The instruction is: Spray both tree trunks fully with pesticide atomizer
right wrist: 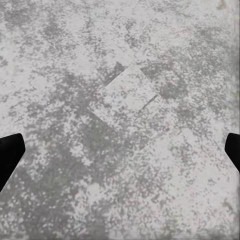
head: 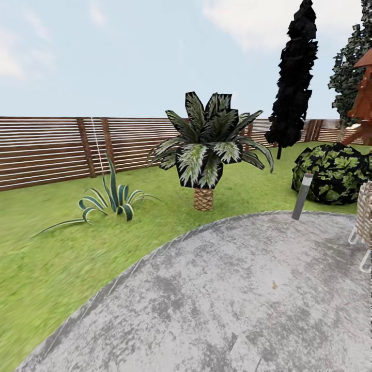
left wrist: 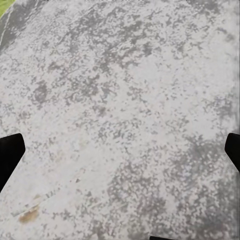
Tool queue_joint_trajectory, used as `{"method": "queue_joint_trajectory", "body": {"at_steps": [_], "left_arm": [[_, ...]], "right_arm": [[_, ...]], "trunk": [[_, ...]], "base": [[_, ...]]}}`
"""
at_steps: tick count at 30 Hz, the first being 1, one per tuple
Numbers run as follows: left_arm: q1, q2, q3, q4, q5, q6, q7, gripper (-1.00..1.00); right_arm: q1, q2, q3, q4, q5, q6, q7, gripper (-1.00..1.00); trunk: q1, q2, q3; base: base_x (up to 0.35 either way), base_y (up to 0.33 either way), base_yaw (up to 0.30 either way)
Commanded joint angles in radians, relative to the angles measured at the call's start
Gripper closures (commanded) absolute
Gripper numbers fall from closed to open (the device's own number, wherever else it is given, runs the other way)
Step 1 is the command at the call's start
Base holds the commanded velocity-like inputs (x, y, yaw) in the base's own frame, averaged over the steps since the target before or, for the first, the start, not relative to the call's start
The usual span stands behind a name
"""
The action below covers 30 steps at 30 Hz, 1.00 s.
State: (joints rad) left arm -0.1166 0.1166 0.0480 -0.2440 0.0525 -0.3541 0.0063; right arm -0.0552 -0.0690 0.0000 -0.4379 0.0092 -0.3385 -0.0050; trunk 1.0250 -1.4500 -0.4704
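I stand on the grey round paved patch (head: 243, 299) in the garden. The green grass floor (head: 57, 258) lies beyond it to the left and ahead, ringed by the brown slatted fence (head: 46, 150). The two thick grey-beige tree trunks, the pesticide specks and the atomizer are out of view. My left gripper (left wrist: 120, 155) hangs open over bare paving, its black fingertips (left wrist: 10, 155) far apart. My right gripper (right wrist: 120, 155) is open too, over paving with a faint square mark (right wrist: 127, 95), and holds nothing.
A short palm with a scaly stump (head: 204, 155) stands ahead on the grass, a striped agave (head: 111, 199) to its left. A black cypress (head: 294, 77), a round bush (head: 333, 173), a grey lamp post (head: 303, 196) and a wicker seat (head: 364, 217) are on the right.
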Motion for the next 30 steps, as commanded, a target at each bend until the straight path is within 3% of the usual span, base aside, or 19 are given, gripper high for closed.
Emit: {"method": "queue_joint_trajectory", "body": {"at_steps": [1,7,30], "left_arm": [[0.000,0.000,0.000,0.000,0.000,0.000,0.000,-1.00],[0.000,0.000,-0.008,0.020,-0.011,0.000,0.000,-1.00],[0.000,-0.001,-0.008,0.020,-0.013,-0.002,-0.001,-1.00]], "right_arm": [[0.000,0.000,0.000,0.000,0.000,0.000,0.000,-1.00],[0.000,0.000,0.000,0.000,0.000,0.001,0.001,-1.00],[0.000,0.000,-0.002,0.001,-0.001,0.001,0.000,-1.00]], "trunk": [[0.000,0.000,0.000],[0.000,0.000,0.000],[0.004,-0.007,-0.003]], "base": [[0.000,0.000,-0.089],[0.000,0.000,-0.049],[0.000,0.000,-0.264]]}}
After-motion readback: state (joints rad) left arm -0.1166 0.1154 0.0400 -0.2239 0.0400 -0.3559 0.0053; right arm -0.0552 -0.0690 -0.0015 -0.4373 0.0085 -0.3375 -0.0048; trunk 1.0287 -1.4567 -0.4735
